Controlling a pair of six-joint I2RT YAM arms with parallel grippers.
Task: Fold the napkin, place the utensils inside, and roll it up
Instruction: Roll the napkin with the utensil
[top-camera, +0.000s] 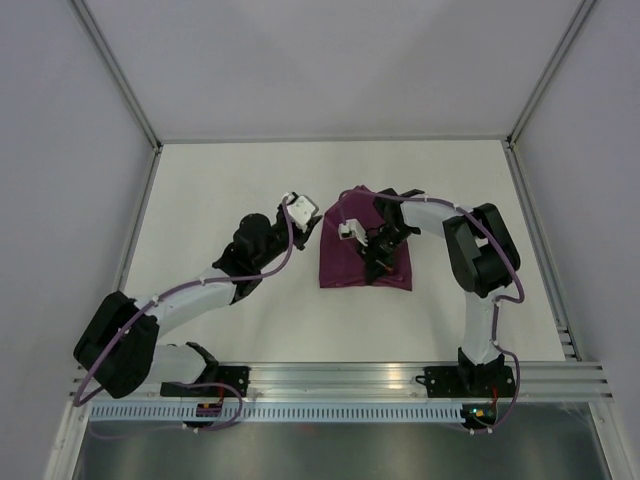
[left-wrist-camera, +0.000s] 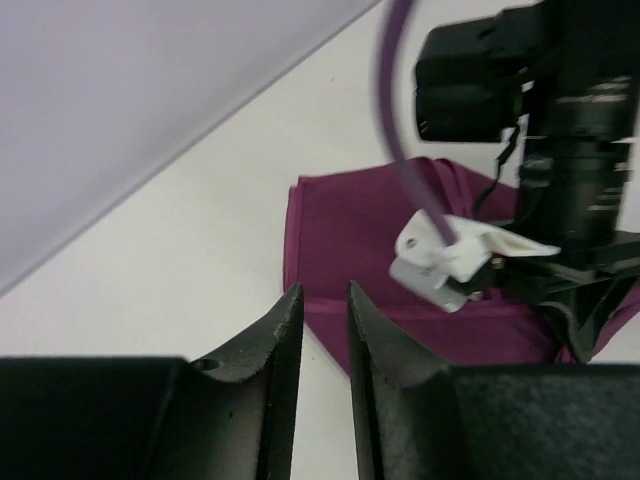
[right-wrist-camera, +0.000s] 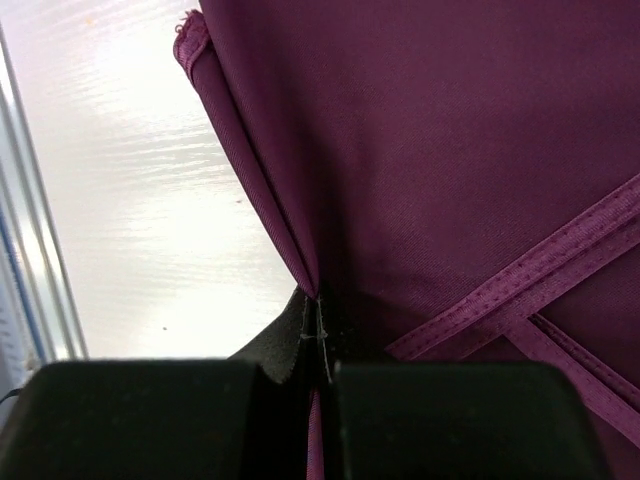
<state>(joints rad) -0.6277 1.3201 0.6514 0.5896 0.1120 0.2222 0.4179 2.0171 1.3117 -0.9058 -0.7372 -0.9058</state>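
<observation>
The magenta napkin (top-camera: 345, 262) lies folded into a rough rectangle at the middle of the table, with a hemmed flap crossing its top layer (right-wrist-camera: 520, 290). My right gripper (top-camera: 377, 264) is down on it, shut on a pinched fold of the cloth (right-wrist-camera: 318, 300) near the napkin's edge. Just left of the napkin's left edge hovers my left gripper (top-camera: 312, 225). In the left wrist view its jaws (left-wrist-camera: 324, 292) stand a narrow gap apart with bare table and the napkin's edge showing between them, and the napkin (left-wrist-camera: 350, 225) lies just ahead. The utensils are out of view.
White tabletop (top-camera: 230, 190) runs between grey side walls, with a metal rail (top-camera: 340, 378) along the near edge. The right arm's white wrist camera (left-wrist-camera: 450, 255) and dark links (left-wrist-camera: 570, 150) hang over the napkin, close in front of the left gripper.
</observation>
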